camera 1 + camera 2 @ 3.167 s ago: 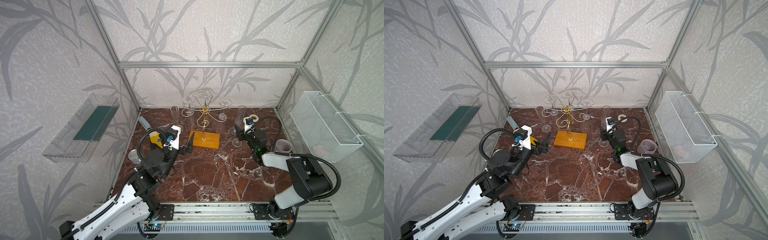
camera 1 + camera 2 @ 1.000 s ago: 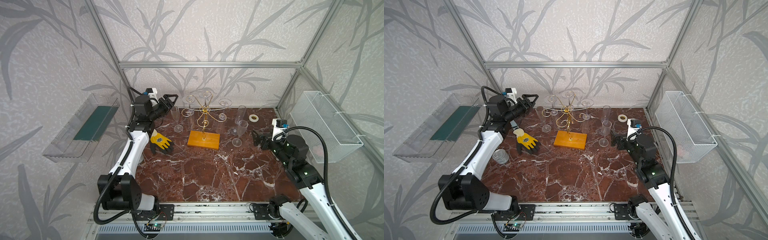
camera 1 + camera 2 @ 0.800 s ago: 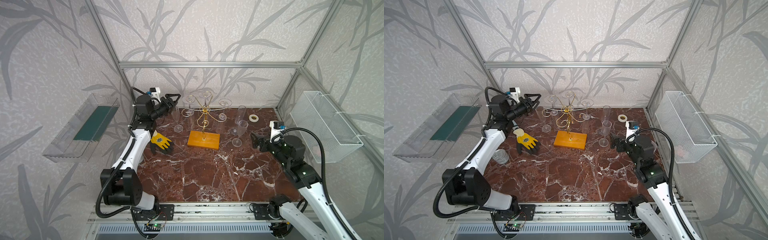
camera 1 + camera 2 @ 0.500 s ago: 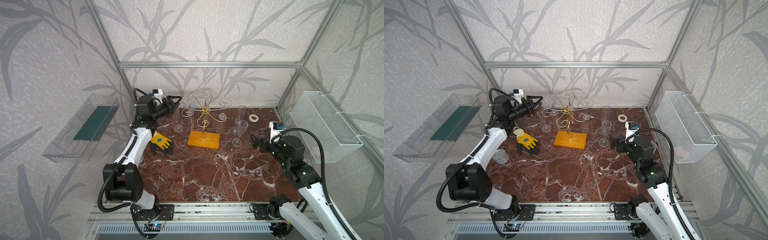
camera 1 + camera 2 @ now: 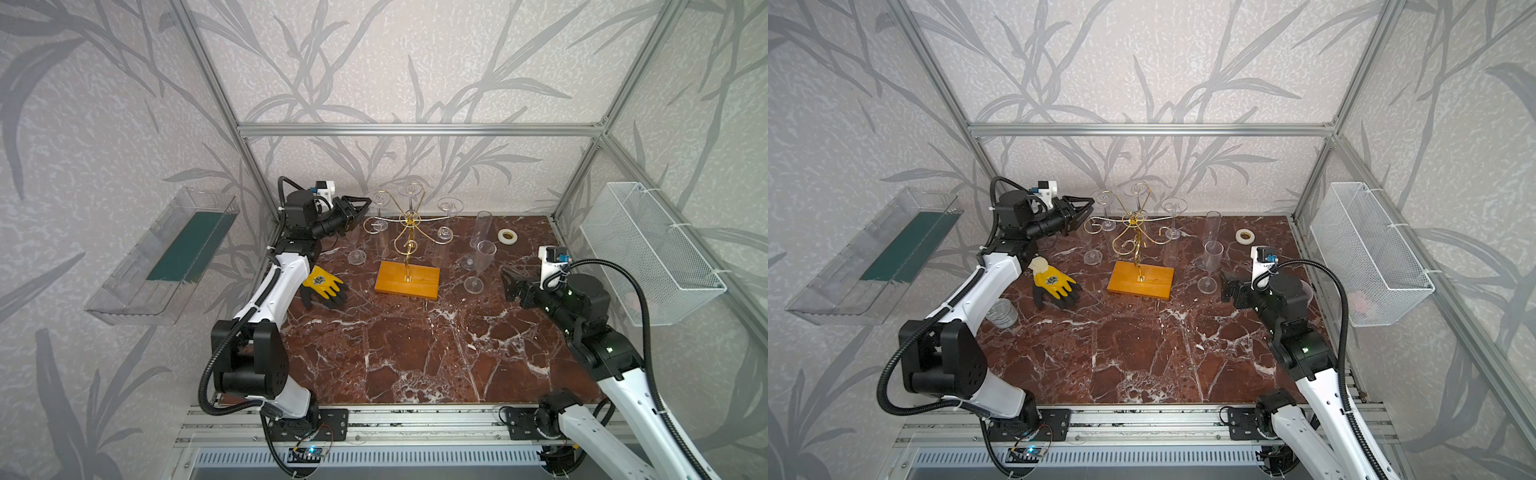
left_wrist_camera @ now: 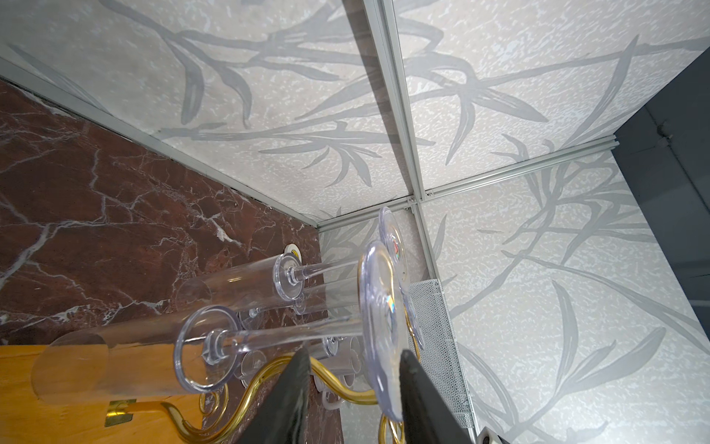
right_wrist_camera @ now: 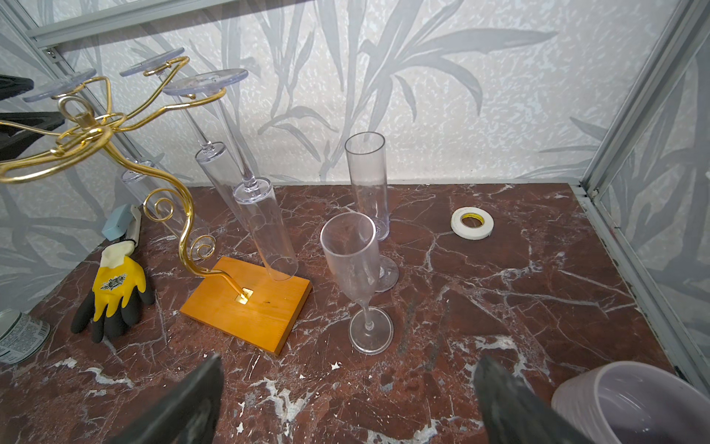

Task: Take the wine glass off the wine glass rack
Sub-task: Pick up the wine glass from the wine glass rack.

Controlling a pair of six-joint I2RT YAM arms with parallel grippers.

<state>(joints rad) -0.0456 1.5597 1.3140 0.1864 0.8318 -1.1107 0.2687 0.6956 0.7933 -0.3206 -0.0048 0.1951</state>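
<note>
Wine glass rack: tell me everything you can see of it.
The wine glass rack is a gold wire stand: a thin stem with curled, scroll-ended arms, fixed by a small brass plate into a rectangular orange-yellow wooden base. It stands upright on the marble tabletop, toward the back. Clear hanging glasses dangle upside down from its arms by their feet. The left end effector is open around one glass's foot; whether it touches the wire cannot be told.

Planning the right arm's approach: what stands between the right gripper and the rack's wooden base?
One upright flute stands between them, apart from both; both top views show it.
</note>
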